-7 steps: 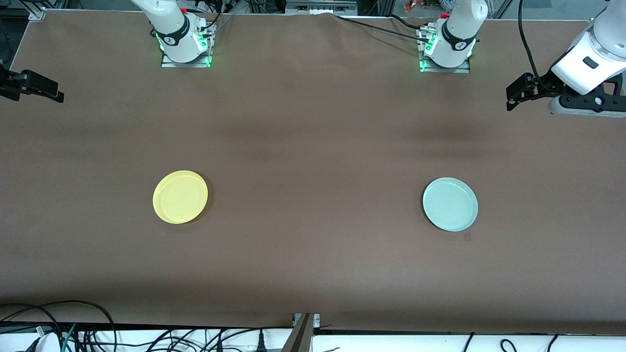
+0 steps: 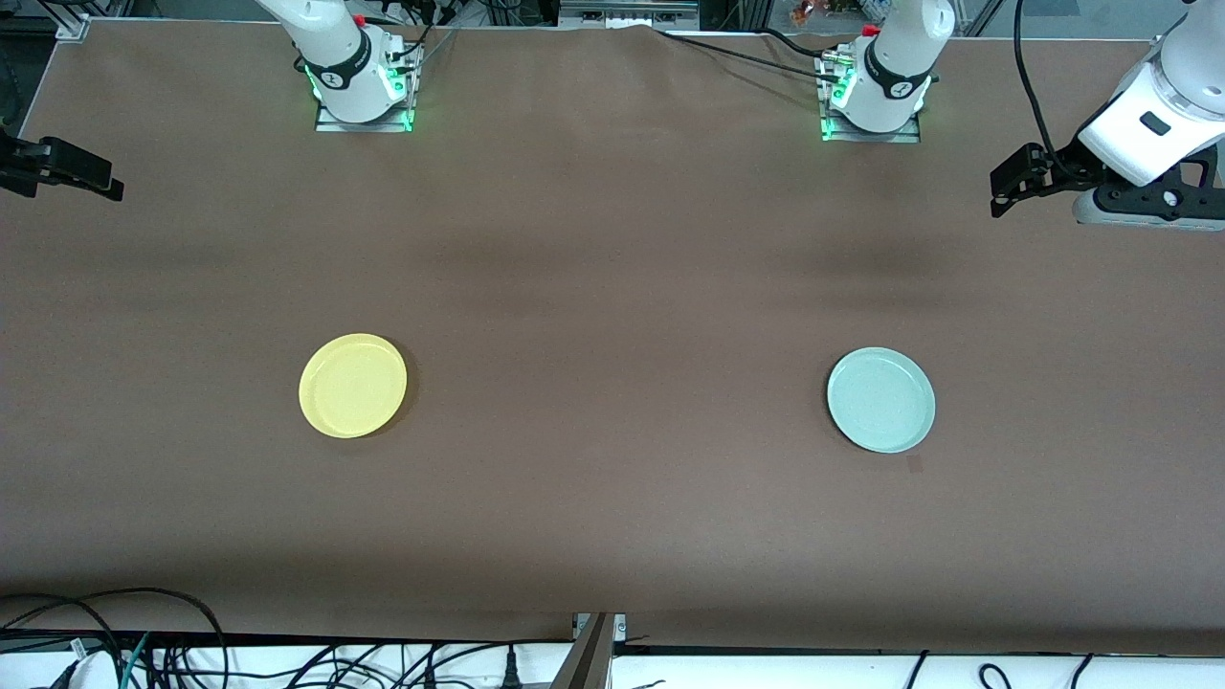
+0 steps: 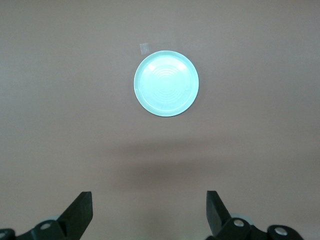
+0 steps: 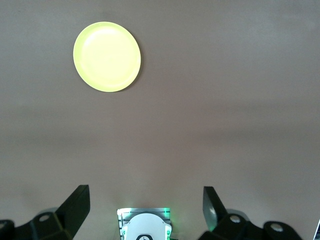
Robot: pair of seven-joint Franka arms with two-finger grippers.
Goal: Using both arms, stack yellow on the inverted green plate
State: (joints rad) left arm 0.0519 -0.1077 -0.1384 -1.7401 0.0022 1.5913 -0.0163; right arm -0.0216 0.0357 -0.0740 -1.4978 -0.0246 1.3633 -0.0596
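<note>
The yellow plate [image 2: 352, 385] lies hollow side up on the brown table, toward the right arm's end; it also shows in the right wrist view [image 4: 107, 56]. The pale green plate [image 2: 880, 399] lies hollow side up toward the left arm's end; it also shows in the left wrist view [image 3: 166, 83]. My left gripper [image 2: 1000, 194] hangs open and empty in the air over the table's left-arm end [image 3: 149, 200]. My right gripper [image 2: 107, 185] hangs open and empty over the table's right-arm end [image 4: 145, 195]. Both grippers are well apart from the plates.
The right arm's base [image 2: 359, 91] and the left arm's base [image 2: 871, 100] stand along the table's edge farthest from the front camera. Cables [image 2: 144, 651] lie below the table's near edge. A small square mark [image 2: 914, 464] sits beside the green plate.
</note>
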